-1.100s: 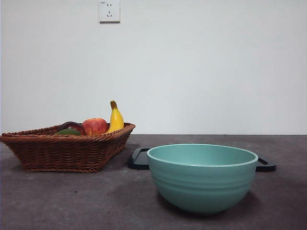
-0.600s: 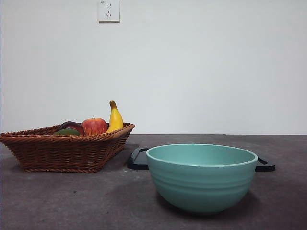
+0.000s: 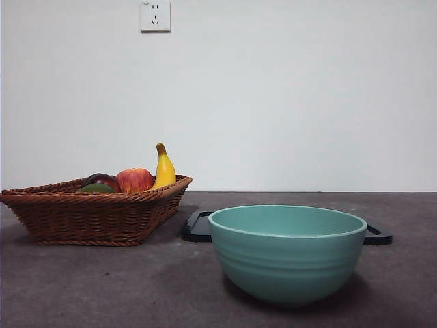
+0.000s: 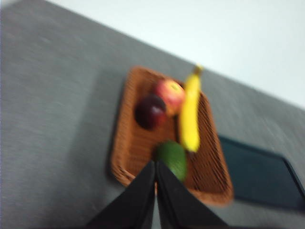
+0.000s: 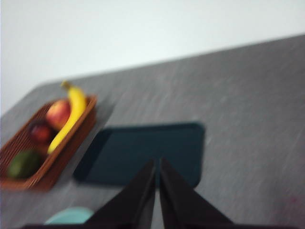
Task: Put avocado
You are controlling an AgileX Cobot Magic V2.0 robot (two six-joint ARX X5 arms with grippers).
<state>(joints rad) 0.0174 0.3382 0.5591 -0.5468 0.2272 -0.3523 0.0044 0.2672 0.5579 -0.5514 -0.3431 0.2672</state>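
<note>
The dull green avocado (image 4: 172,158) lies in the brown wicker basket (image 4: 126,160), beside a banana (image 4: 189,114), a red apple (image 4: 169,94) and a dark purple-red fruit (image 4: 150,111). In the front view only its top (image 3: 97,188) shows over the basket rim (image 3: 95,215). It also shows in the right wrist view (image 5: 24,163). My left gripper (image 4: 155,164) is shut and empty, high above the basket with its tips over the avocado's edge. My right gripper (image 5: 157,163) is shut and empty, high above the dark tray (image 5: 143,152). Neither arm shows in the front view.
A teal bowl (image 3: 287,253) stands at the front of the grey table, with the dark tray (image 3: 198,227) behind it. Its rim shows in the right wrist view (image 5: 69,217). A white wall with a socket (image 3: 156,15) is behind.
The basket has shifted by a pixel or two in the front view; nothing else has moved.
</note>
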